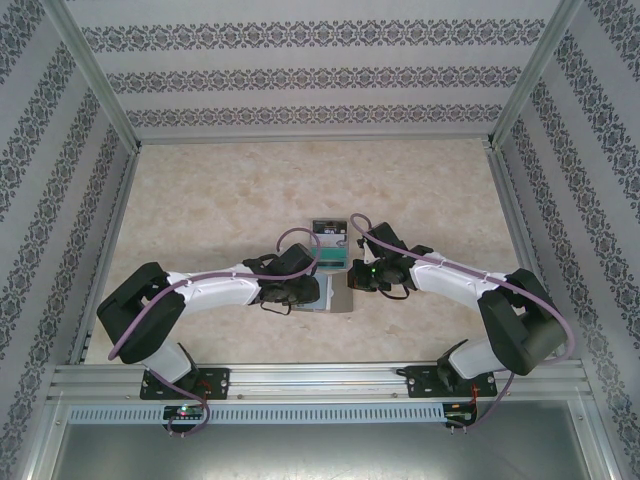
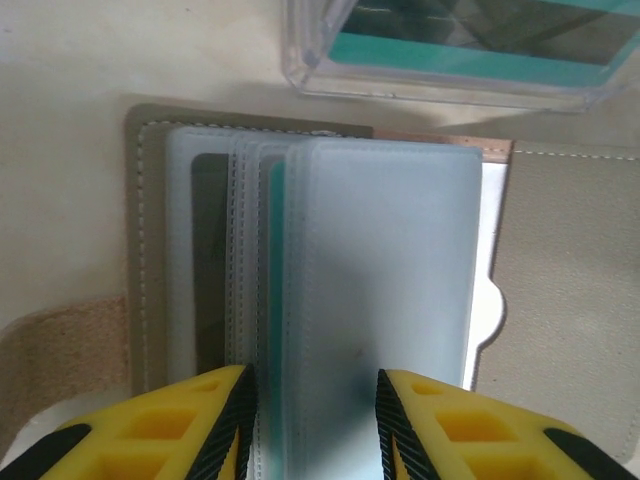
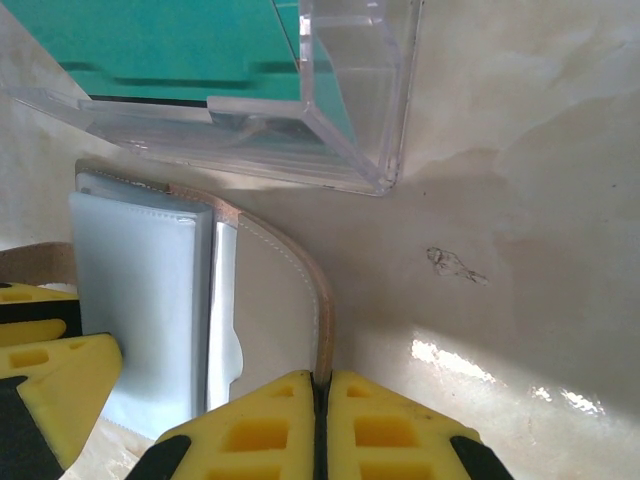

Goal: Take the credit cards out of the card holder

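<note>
Left wrist: card holder (image 2: pixel 560 300) open, sleeves (image 2: pixel 390 260) lengthwise toward left gripper (image 2: pixel 315 400).

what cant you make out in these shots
- Top view: card holder's left part, hidden under left gripper.
- Left wrist view: how many credit cards are inside; frosted sleeves overlap them.
- Right wrist view: clear box cut off by the top edge, contents unclear.
</note>
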